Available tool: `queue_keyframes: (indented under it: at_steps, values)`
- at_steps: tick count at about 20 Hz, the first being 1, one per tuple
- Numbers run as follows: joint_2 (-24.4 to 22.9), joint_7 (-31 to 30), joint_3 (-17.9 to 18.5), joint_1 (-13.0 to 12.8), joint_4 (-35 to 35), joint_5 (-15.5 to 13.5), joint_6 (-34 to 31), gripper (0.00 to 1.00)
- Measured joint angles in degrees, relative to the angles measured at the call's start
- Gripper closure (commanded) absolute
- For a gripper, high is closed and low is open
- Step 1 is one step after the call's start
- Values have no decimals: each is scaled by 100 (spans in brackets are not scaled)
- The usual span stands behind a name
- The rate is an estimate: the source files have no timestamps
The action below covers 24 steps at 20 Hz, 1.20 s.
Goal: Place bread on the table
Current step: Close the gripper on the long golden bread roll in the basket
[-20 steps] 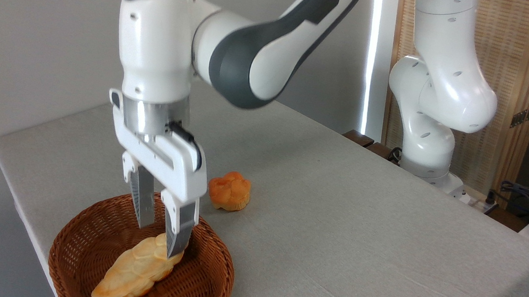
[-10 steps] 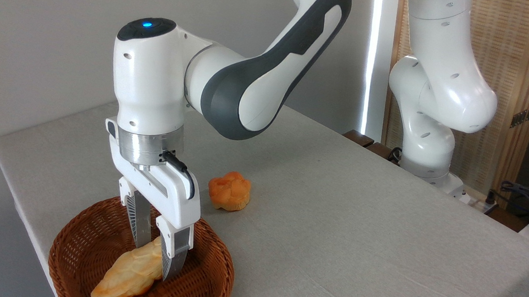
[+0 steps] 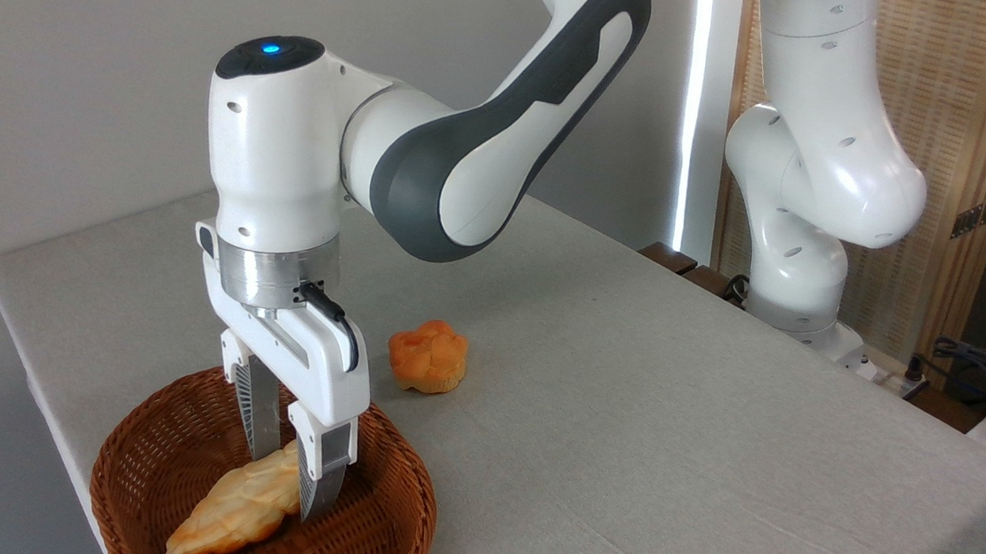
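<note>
End effector astride bread (in basket)

Bench, grey-beige cloth: wicker basket at near-left corner, orange bun just behind it, apart.

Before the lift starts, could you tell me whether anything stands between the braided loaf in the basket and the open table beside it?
Only the basket's own rim: the bread must be lifted over it. The gripper already straddles the loaf's upper end. The orange bun sits on the table beyond the basket, with bare cloth to its right.
</note>
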Motion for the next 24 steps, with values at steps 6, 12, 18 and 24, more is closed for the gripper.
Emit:
queue_keyframes:
  at_steps: [6, 12, 18, 24]
  values:
    - [-1, 0, -4, -18, 81, 0, 2, 0]
    - [1, 0, -42, -45, 92, 0, 2, 0]
    - [53, 0, -56, -45, 91, 1, 1, 0]
    - [82, 2, -56, -44, 91, 8, 1, 44]
